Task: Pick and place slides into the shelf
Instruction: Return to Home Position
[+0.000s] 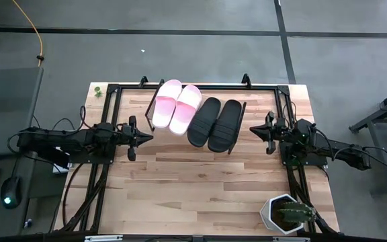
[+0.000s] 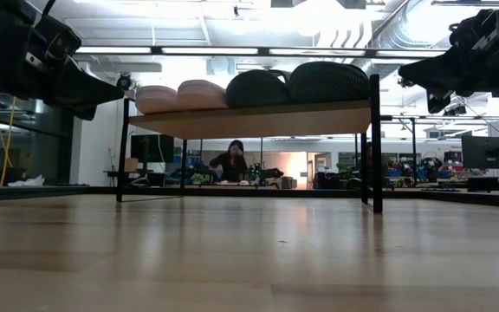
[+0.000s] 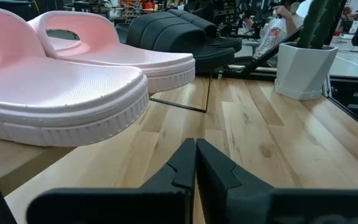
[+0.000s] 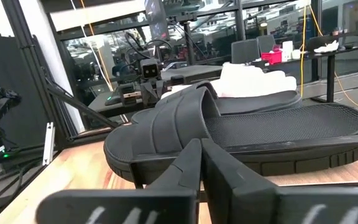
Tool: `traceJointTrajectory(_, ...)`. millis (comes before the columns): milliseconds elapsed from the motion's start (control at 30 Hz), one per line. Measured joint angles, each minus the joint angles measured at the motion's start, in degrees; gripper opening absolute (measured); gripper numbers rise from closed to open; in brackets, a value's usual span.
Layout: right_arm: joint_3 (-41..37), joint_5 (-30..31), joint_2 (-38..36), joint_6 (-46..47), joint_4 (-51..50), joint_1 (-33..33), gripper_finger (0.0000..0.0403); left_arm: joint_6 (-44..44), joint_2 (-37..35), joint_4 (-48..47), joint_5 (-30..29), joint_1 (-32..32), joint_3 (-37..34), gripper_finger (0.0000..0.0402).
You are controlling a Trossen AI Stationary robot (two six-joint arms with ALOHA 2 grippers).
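Wooden table point(image 1: 200, 191) on a grey floor; open workspace with desks and screens beyond. Shelf point(image 2: 258, 119) stood toward the table's far edge, between the two arms, its light board slanted on a thin black frame. All four slides lay on it side by side. Two pink slides point(image 1: 167, 104) sat on the left arm's side, touching each other. Two black slides point(image 1: 204, 121) sat on the right arm's side, also touching. Black pair lay a little nearer the table's front than the pink pair.

Left hand point(image 1: 148, 136) hovered above the table just beside the pink pair, apart from it, fingers pressed together and holding nothing. Right hand point(image 1: 254, 128) hung just beside the outer black slide, likewise apart, fingers pressed together and empty. Both hands pointed inward at the shelf, raised off the tabletop.

White pot point(image 1: 277, 212) with a cactus point(image 1: 294, 215) stood at the near right corner. One person point(image 2: 232, 161) sat at a desk far behind the shelf.
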Motion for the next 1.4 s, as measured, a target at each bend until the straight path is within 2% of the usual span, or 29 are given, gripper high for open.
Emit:
traceJointTrajectory(333, 0.0, 0.16, 0.0, 0.15, 0.0, 0.0, 0.0004, -0.47, 0.0, -0.01, 0.01, 0.0, 0.0, 0.0007)
traceJointTrajectory(900, -0.02, -0.43, 0.0, 1.97, 0.0, 0.0, 0.0007, -1.88, 0.0, -0.11, -0.46, 0.0, 0.0, 0.0081)
traceJointTrajectory(1400, -0.02, -0.93, 0.02, 1.92, 0.0, 0.0, 0.0069, -2.2, 0.0, -0.15, -0.66, 0.0, 0.0, 0.014)
